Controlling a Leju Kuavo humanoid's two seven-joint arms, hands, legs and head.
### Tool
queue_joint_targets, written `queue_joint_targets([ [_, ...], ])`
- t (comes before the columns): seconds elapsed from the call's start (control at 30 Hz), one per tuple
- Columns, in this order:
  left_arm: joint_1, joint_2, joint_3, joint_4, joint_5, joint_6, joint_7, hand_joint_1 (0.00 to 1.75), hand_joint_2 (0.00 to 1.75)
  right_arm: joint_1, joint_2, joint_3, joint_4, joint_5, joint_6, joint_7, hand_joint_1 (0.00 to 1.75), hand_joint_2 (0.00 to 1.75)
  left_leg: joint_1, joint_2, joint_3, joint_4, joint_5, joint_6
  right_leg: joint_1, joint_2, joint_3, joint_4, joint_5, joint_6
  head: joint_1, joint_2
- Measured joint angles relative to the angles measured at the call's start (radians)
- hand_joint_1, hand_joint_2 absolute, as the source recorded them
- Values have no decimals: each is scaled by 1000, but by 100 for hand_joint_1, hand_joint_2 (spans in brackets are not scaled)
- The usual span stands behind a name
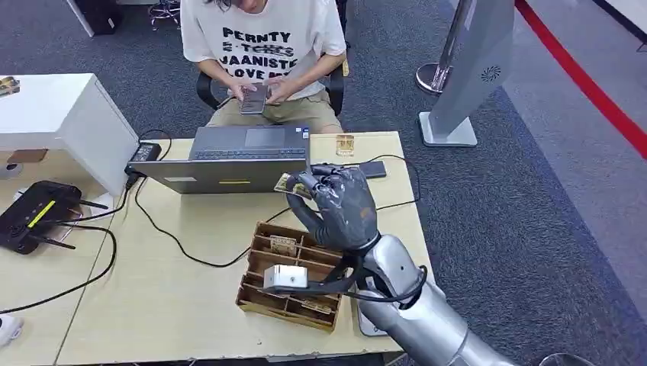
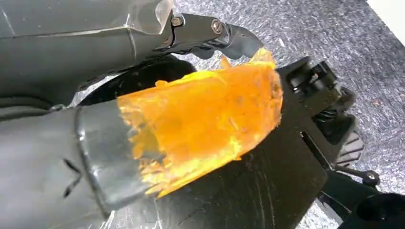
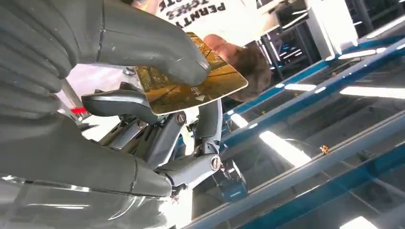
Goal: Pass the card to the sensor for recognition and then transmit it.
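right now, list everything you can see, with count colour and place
card: 1, gold, pinched in right hand
wooden organiser: 1, brown, table's near edge
white box: 1, above the organiser
laptop: 1, grey, table's far side
router: 1, black, left table
small device: 1, black, right of laptop
person: 1, white shirt, seated beyond table
right hand: 1, dark grey, above table
left hand: 1, dark, orange-wrapped thumb

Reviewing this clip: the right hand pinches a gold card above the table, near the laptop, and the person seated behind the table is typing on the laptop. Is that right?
Not quite. The person is holding a phone in both hands, not typing on the laptop, as the head view shows. The rest holds: the right hand pinches the gold card above the table.
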Motion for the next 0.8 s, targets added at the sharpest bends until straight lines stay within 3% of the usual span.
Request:
queue_joint_targets([
  [0.27,-17,-4,-24,0,-34,-20,8,0,0,-122,62,3,101,15,51,42,175,175,0,0,0,0,0,0,0,0,0,0,0,0,-1,0],
  [0.8,-32,-6,-32,0,-84,-42,9,0,0,-226,125,-2,317,52,79,92,175,175,0,0,0,0,0,0,0,0,0,0,0,0,0,0],
])
